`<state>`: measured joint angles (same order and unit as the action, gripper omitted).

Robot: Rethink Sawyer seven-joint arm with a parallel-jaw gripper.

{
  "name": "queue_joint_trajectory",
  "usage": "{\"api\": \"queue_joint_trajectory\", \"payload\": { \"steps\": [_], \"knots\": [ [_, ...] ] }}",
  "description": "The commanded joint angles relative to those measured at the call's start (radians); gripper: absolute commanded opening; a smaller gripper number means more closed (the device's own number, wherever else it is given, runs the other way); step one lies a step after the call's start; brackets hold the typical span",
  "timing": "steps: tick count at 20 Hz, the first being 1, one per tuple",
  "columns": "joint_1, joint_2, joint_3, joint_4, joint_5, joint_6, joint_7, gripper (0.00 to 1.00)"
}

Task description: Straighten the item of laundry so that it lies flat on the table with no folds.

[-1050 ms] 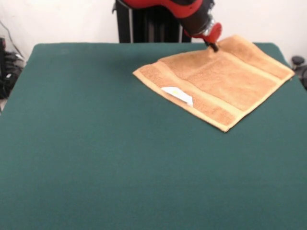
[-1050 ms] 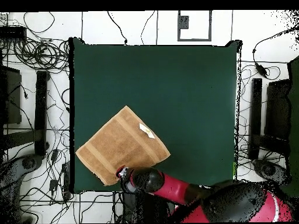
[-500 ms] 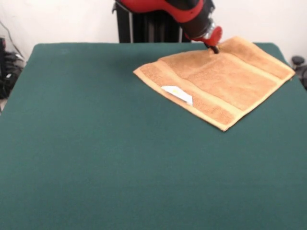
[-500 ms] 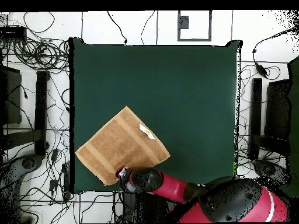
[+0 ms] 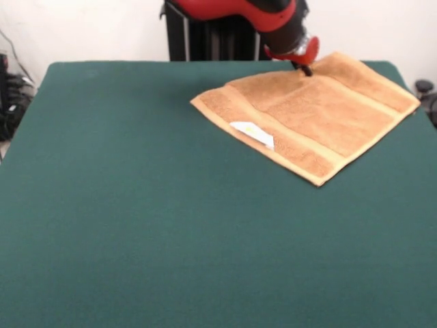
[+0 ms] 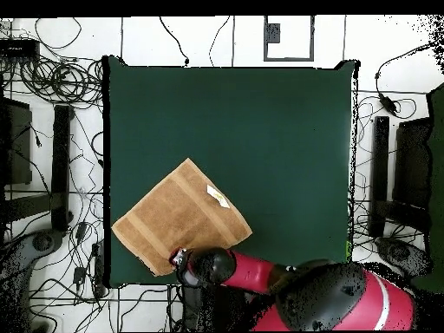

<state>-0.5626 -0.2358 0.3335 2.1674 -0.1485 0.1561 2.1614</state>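
Observation:
The item of laundry (image 5: pixel 311 116) is a tan-orange towel lying spread on the green table (image 5: pixel 136 205), turned like a diamond at the far right. Its white label (image 5: pixel 252 132) sticks out at the near-left edge. My gripper (image 5: pixel 305 68) hangs at the towel's far corner, its dark tip just above or touching the cloth; its state does not show. In the overhead view the towel (image 6: pixel 178 217) lies at the table's (image 6: pixel 260 130) lower left, with the label (image 6: pixel 218 194) on its right side and the gripper (image 6: pixel 179 257) at its bottom corner.
The towel's right corner reaches close to the table's right edge (image 5: pixel 415 102) in the front view. Cables (image 6: pixel 52 82) and dark equipment (image 6: pixel 408 173) surround the table on the floor in the overhead view.
The gripper has shifted slightly down and to the right at the towel's far corner, and the arm has swung a little. The towel lies as before.

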Motion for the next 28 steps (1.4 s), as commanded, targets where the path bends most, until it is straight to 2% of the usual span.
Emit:
{"api": "queue_joint_trajectory", "payload": {
  "steps": [1,2,5,9,12,17,21,23,27,28],
  "knots": [
    [0.232,0.352,-0.241,-0.655,-0.137,-0.438,-0.033,0.0],
    [0.234,0.363,-0.245,-0.678,-0.164,-0.462,-0.035,0.0],
    [0.286,0.404,-0.304,-0.735,-0.185,-0.651,-0.042,0.0],
    [0.37,0.441,-0.396,-0.748,-0.072,-0.844,-0.061,0.0],
    [0.388,0.452,-0.415,-0.754,-0.038,-0.884,-0.06,0.0],
    [0.4,0.47,-0.43,-0.744,0.007,-1.079,-0.099,0.0],
    [0.391,0.475,-0.427,-0.734,0.006,-1.194,-0.112,0.0],
    [0.357,0.512,-0.403,-0.767,-0.028,-1.379,-0.164,0.0],
    [0.304,0.553,-0.36,-0.829,-0.097,-1.529,-0.19,0.0],
    [0.301,0.554,-0.356,-0.829,-0.092,-1.542,-0.197,0.0]
  ]
}}
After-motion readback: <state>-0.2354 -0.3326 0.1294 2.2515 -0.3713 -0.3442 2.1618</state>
